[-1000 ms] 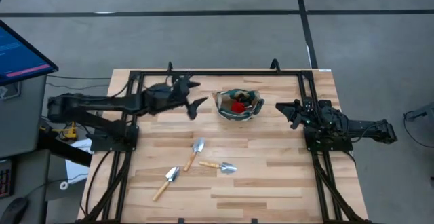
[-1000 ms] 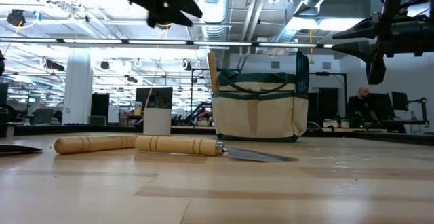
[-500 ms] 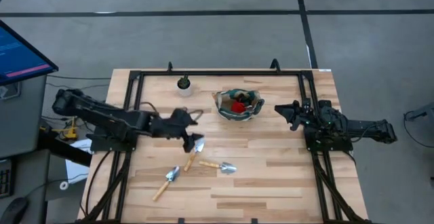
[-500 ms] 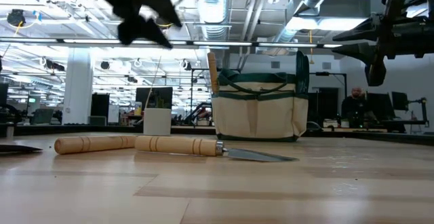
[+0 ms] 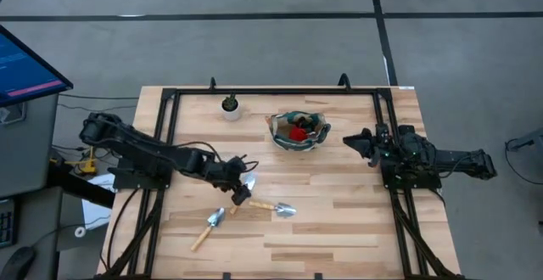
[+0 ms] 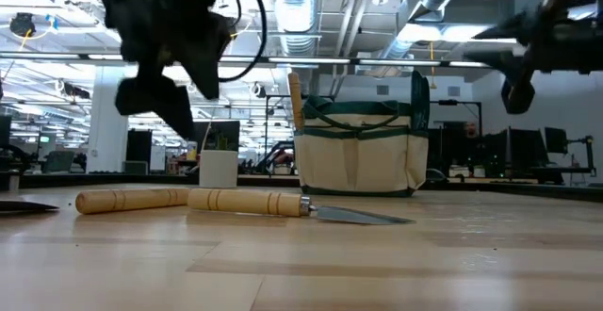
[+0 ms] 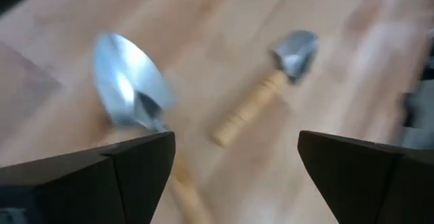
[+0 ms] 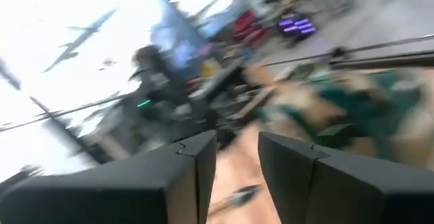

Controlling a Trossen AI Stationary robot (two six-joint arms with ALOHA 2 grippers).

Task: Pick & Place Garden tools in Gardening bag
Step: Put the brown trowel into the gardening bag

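Three trowels with silver blades and tan handles lie flat on the table: one (image 5: 246, 187) partly under my left gripper, one (image 5: 273, 207) to its right, one (image 5: 208, 227) nearer the front edge. My left gripper (image 5: 238, 187) is wide open just above the first trowel; its blade (image 7: 129, 81) shows past the fingers, and the second trowel (image 7: 271, 81) lies beyond. The green-and-cream gardening bag (image 5: 298, 131) stands at the far middle with red inside, and a tan handle (image 6: 295, 94) sticks up from it. My right gripper (image 5: 356, 142) hovers right of the bag, a narrow gap between its fingers (image 8: 237, 163).
A small white pot with a green plant (image 5: 230, 104) stands at the far edge, left of the bag. A black frame (image 5: 280, 91) runs round the table's far and side edges. Bare wood lies along the near and right parts of the table (image 5: 348, 229).
My left gripper has swung from high up beside the bag toward the table's near edge and down, and now hangs low over the trowels, its fingers still apart. The trowels and the bag have not moved.
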